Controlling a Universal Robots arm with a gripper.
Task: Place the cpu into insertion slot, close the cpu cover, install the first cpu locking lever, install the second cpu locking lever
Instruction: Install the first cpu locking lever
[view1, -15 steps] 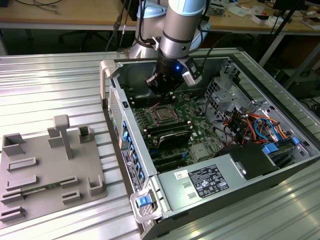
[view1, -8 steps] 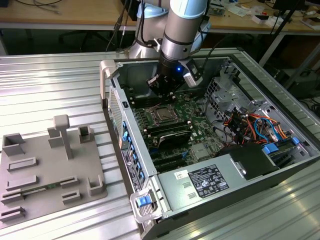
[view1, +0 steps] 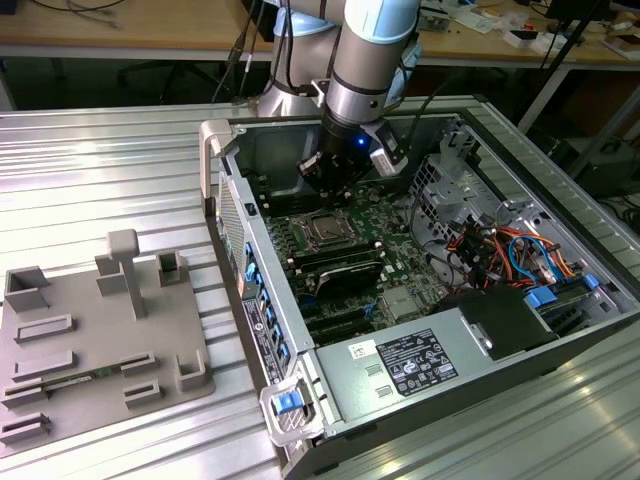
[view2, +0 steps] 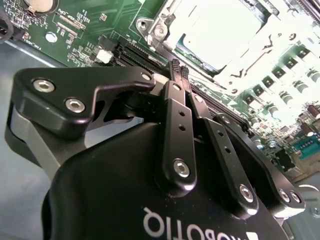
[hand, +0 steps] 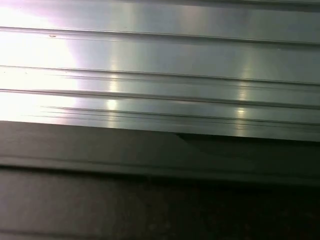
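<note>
The black two-fingered tool (view1: 325, 178) on the grey arm hangs inside the open dark computer case (view1: 420, 400), above the green motherboard (view1: 400, 265) and just behind the small square socket with the silvery rim, the insertion slot (view1: 322, 230). In the second wrist view the tool (view2: 178, 68) has its two black fingertips (view2: 175, 64) pressed together, with nothing between them. Their tips sit close to the near edge of the slot (view2: 165, 27).

In that slot lies the flat square cpu with its bright silver-grey metal top (view2: 220, 27), and the thin silvery cpu cover frame (view2: 250, 57) lies around its edges; the glare there is too strong to tell whether the cover is fully down.

Nearer the front of the case from the slot run long black memory slots (view1: 335, 265), and beyond them the grey power supply box with a black label (view1: 400, 370). The case rests on a ribbed aluminium table (view1: 100, 180), where a grey plastic fixture plate (view1: 90, 340) lies beside the case, on the exterior view's left.
</note>
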